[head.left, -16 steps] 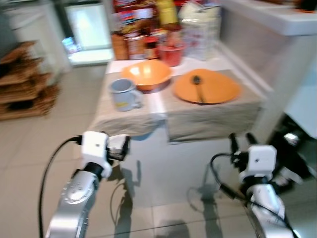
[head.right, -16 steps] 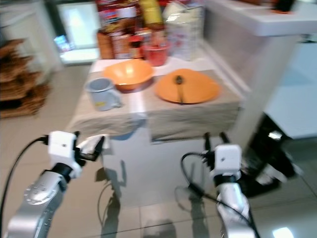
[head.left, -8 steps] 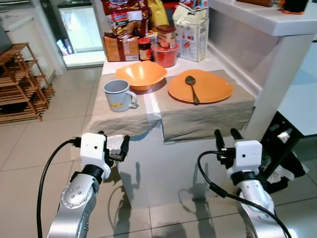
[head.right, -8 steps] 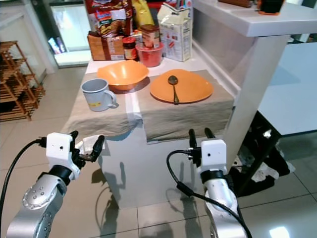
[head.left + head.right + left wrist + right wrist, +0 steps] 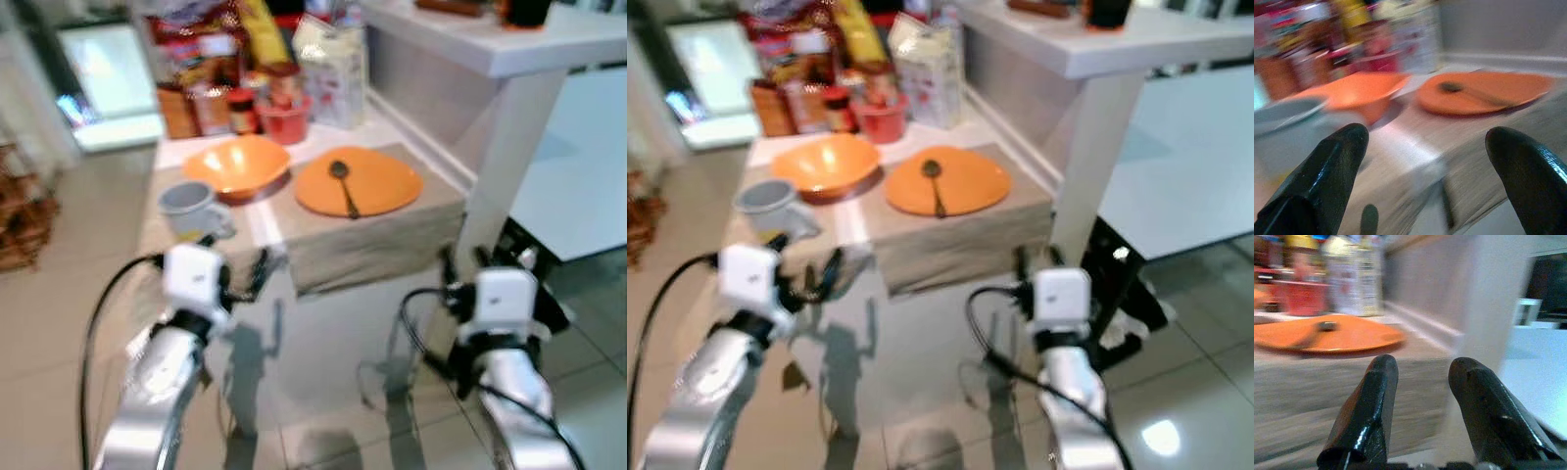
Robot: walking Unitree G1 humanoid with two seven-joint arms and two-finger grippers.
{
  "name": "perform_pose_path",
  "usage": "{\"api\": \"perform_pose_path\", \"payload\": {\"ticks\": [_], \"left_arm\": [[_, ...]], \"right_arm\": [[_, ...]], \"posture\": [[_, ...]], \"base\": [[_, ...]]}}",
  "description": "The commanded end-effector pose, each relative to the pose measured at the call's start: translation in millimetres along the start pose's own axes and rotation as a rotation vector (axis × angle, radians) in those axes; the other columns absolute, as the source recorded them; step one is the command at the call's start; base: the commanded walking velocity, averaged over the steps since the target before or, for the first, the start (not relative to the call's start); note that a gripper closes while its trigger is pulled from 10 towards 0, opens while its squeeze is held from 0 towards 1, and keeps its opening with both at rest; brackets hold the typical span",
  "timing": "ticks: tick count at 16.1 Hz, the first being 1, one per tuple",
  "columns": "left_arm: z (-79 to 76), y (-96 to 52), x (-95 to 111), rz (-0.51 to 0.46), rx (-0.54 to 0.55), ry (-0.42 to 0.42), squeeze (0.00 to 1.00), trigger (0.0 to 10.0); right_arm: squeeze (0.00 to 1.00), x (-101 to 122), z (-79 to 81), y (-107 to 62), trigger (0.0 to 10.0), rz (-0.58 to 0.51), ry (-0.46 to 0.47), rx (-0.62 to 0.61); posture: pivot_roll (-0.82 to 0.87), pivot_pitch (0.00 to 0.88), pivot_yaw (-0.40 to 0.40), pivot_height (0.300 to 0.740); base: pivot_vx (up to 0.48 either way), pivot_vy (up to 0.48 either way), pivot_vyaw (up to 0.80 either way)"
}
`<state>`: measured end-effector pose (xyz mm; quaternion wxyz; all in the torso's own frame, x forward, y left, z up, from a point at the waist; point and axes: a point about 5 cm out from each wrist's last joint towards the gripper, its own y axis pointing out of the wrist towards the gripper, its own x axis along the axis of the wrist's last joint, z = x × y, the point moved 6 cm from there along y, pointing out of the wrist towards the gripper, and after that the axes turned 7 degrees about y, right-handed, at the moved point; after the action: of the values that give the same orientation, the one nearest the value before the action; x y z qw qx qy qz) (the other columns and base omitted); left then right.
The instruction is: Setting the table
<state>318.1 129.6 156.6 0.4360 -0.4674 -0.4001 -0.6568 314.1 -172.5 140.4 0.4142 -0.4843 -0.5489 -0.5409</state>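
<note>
2 empty grippers, left point(image 5: 245, 277) and right point(image 5: 463, 262), hover spread before the table point(image 5: 382, 230) holding a spoon point(image 5: 343, 185) on a plate point(image 5: 377, 181).

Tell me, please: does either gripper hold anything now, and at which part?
Nothing is held. The left gripper and the right gripper are both open and empty, short of the table.

camera view: shifted and blurred since half a second ago. left gripper point(image 5: 243, 277): raised, now overlapping the front cloth edge just below the mug point(image 5: 189, 208). right gripper point(image 5: 463, 266): now level with the cloth's right corner, nearer the white post point(image 5: 495, 166).
</note>
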Motion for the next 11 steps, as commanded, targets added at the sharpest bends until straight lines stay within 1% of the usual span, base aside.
{"api": "perform_pose_path", "payload": {"ticks": [1, 3, 5, 7, 8, 11], "left_arm": [[-10.8, 4.0, 26.9, -0.098, -0.080, 0.102, 0.00, 10.0], [-12.6, 9.2, 39.8, -0.129, -0.105, 0.116, 0.00, 10.0], [-5.2, 12.3, 38.4, -0.121, -0.072, 0.096, 0.00, 10.0], [-2.4, 13.1, 38.1, -0.116, -0.052, 0.089, 0.00, 10.0], [1.9, 13.6, 38.7, -0.111, -0.027, 0.086, 0.00, 10.0], [-0.2, 12.8, 40.3, -0.119, -0.033, 0.103, 0.00, 10.0]], "right_arm": [[0.00, 12.6, -1.9, 5.7, 10.0, -0.058, -0.021, -0.024], [0.00, 14.7, -3.7, 9.4, 10.0, -0.064, -0.012, -0.040], [0.00, 20.5, -0.7, 16.7, 10.0, -0.086, -0.002, -0.040], [0.00, 21.5, 0.6, 20.8, 10.0, -0.091, 0.003, -0.040], [0.00, 23.9, 2.4, 25.3, 10.0, -0.100, 0.007, -0.039], [0.00, 27.7, 8.2, 30.0, 10.0, -0.115, 0.016, -0.026]], "posture": [[-0.13, 0.000, 0.096, 0.740], [-0.13, 0.000, 0.099, 0.740], [-0.13, 0.000, 0.105, 0.740], [-0.12, 0.000, 0.101, 0.740], [-0.11, 0.000, 0.098, 0.740], [-0.10, 0.000, 0.096, 0.740]], "base": [[0.480, 0.000, 0.00], [0.480, 0.000, 0.00], [0.480, 0.000, 0.00], [0.450, 0.000, 0.00], [0.000, 0.000, 0.00], [0.000, 0.000, 0.00]]}}
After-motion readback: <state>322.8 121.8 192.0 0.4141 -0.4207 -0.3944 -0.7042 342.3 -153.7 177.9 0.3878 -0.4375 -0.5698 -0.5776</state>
